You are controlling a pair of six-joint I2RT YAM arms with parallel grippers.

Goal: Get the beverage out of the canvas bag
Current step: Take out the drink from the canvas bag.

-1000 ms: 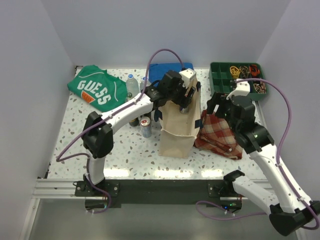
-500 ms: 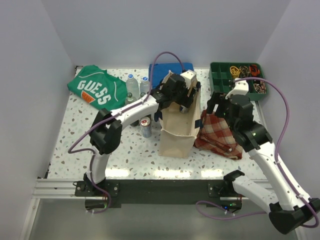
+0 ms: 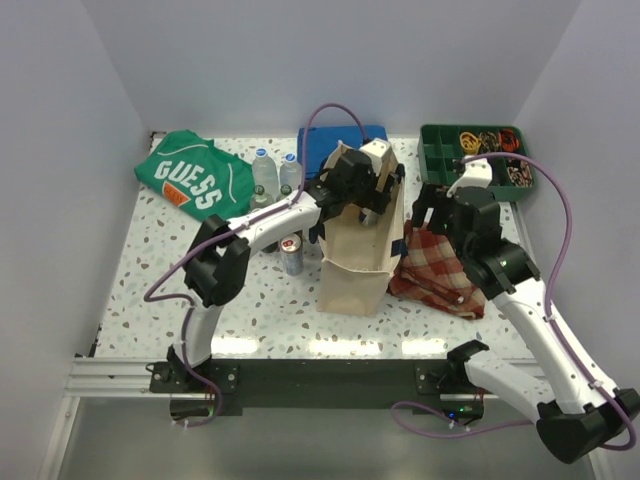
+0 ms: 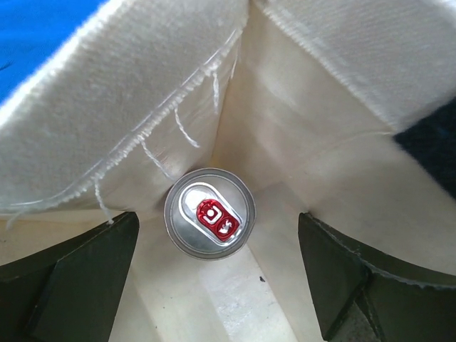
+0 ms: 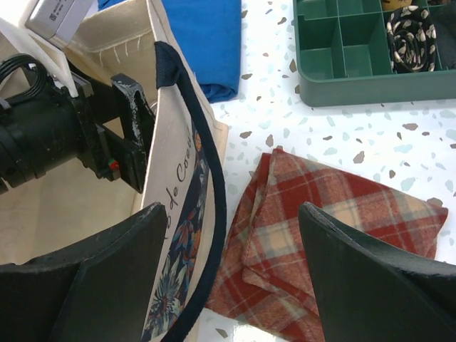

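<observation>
Below and between the left fingers [image 4: 71, 278], the beverage can [image 4: 209, 223] is standing upright deep in a corner of the canvas bag [image 4: 313, 164], red tab facing up, touching neither finger. Those fingers are hanging wide open inside the bag mouth, gripping nothing. The right fingers [image 5: 92, 285] are hovering open and empty just outside the bag's right wall. Navy handle [image 5: 214, 178] is running down between them, red plaid cloth [image 5: 320, 235] lying under them on the worktop [image 5: 320, 135], green tray [image 5: 356, 71] sitting beyond.
</observation>
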